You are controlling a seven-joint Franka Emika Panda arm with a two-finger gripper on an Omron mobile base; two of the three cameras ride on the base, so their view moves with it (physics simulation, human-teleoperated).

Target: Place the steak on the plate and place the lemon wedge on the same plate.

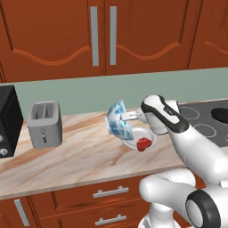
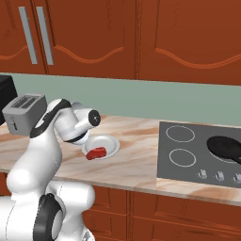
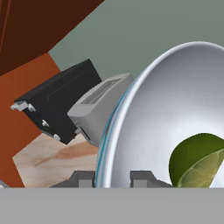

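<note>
My gripper [image 1: 128, 117] is shut on the rim of a tilted blue-patterned bowl [image 1: 117, 121], held above the counter. In the hand view the fingertips [image 3: 83, 178] straddle the rim of the bowl [image 3: 175, 113], and the lemon wedge [image 3: 199, 164] lies inside it, yellow-green, low on the right. Just below and right of the bowl the white plate [image 1: 129, 143] rests on the counter with the red steak [image 1: 144, 144] on it. From the right, the plate [image 2: 109, 141] shows beside my arm, with the steak [image 2: 96, 153] at its near rim.
A grey toaster [image 1: 44, 124] and a black microwave [image 1: 8, 120] stand at the left of the marble counter. At the right is a cooktop [image 2: 188, 150] carrying a dark pan [image 2: 226, 147]. Wooden cabinets hang above.
</note>
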